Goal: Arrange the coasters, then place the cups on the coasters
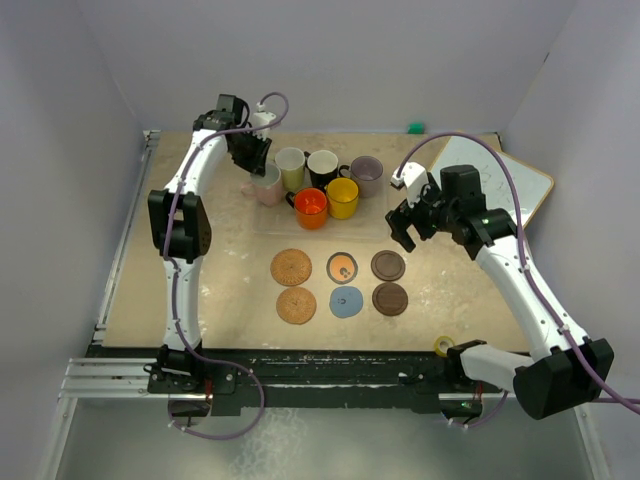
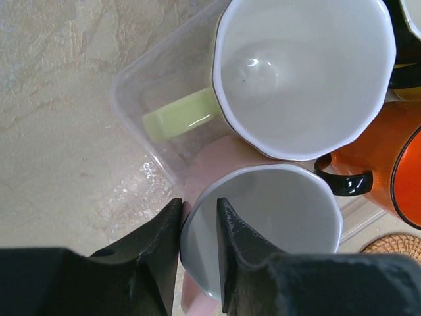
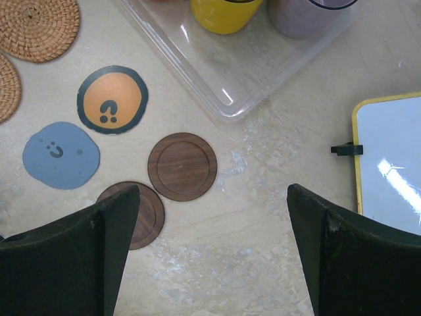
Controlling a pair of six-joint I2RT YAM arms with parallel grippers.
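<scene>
Left wrist view: the left gripper point(image 2: 199, 209) is seen straddling the wall of the pink mug point(image 2: 276, 210) in the clear tray point(image 2: 131, 92); whether it is clamped cannot be told. The right gripper point(image 3: 212, 192) is held wide apart above the tabletop point(image 3: 263, 263). Six coasters point(image 1: 345, 301) are laid in two rows, with the mugs point(image 1: 343, 197) grouped behind them.

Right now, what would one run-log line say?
coasters: six laid out | mugs: in clear tray | left gripper: astride pink mug rim | right gripper: open, empty
</scene>
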